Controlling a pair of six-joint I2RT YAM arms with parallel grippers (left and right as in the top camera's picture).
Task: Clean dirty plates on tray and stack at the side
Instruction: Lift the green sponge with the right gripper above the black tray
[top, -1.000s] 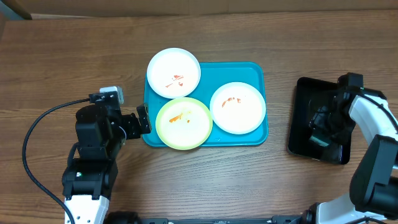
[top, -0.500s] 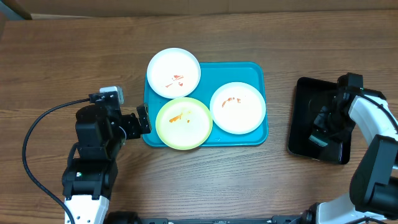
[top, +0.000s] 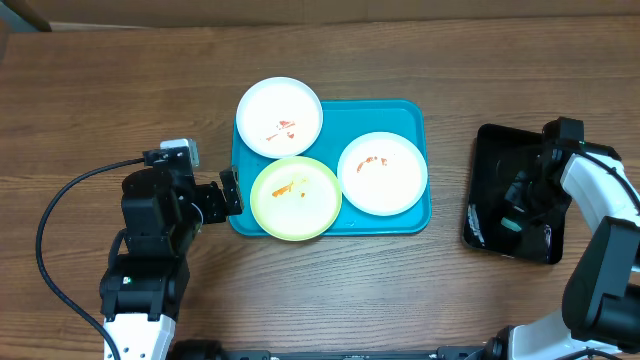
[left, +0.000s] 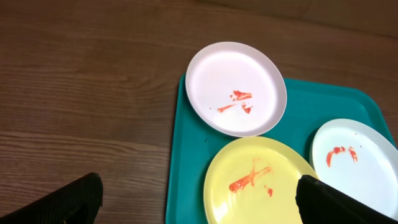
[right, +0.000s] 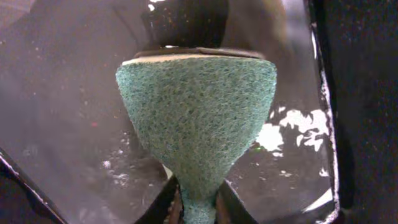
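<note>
Brown wood-grain table (top: 100, 90) fills the overhead view. At the lower left, the left hand (left: 199, 186) sits just beside the left edge of the turquoise tray (top: 410, 115). Its fingers are spread wide apart with nothing between them, showing in its wrist view as two dark tips in the bottom corners.

At the centre the tray lies flat, carrying all three plates. The upper white plate (top: 279, 117) sits at the tray's upper left corner and overhangs the rim onto the table, with orange-red smears near its middle. Below it, the yellow-green plate (top: 295, 198) covers the lower left part of the tray and reaches over the lower rim, marked by an orange streak. The right white plate (top: 383, 173) lies in the tray's right half, touching the yellow-green one, with a small red smear.

At the far right, well apart from the tray, stands a black tray (top: 490, 160) with glossy glints. Over it, the right hand (right: 199, 202) is clenched on a green scouring pad (right: 196, 118), pinching its near end narrow.
</note>
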